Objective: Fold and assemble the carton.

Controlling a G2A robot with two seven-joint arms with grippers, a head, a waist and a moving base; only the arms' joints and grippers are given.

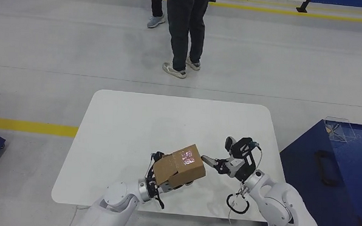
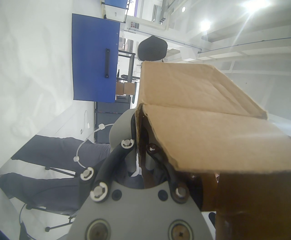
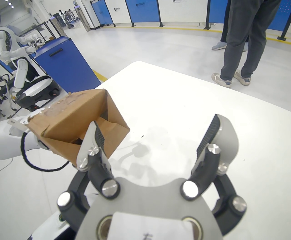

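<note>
A brown cardboard carton (image 1: 181, 166) hangs tilted well above the white table (image 1: 144, 123), near its front edge. My left gripper (image 1: 154, 174) is shut on one wall of the carton (image 2: 204, 127), with one finger inside and one outside. In the right wrist view the carton (image 3: 75, 113) has an open end facing the camera, with its hollow inside in sight. My right gripper (image 3: 154, 125) stands open beside that end. One of its fingers (image 3: 95, 134) is at the carton's edge, and whether it touches I cannot tell. In the top view the right gripper (image 1: 219, 151) sits just right of the carton.
A blue cabinet (image 1: 330, 174) stands close to the table's right side. People's legs (image 1: 184, 34) are on the floor beyond the far edge. Another blue cabinet (image 3: 63, 61) and a white robot (image 3: 18, 56) stand off to the left.
</note>
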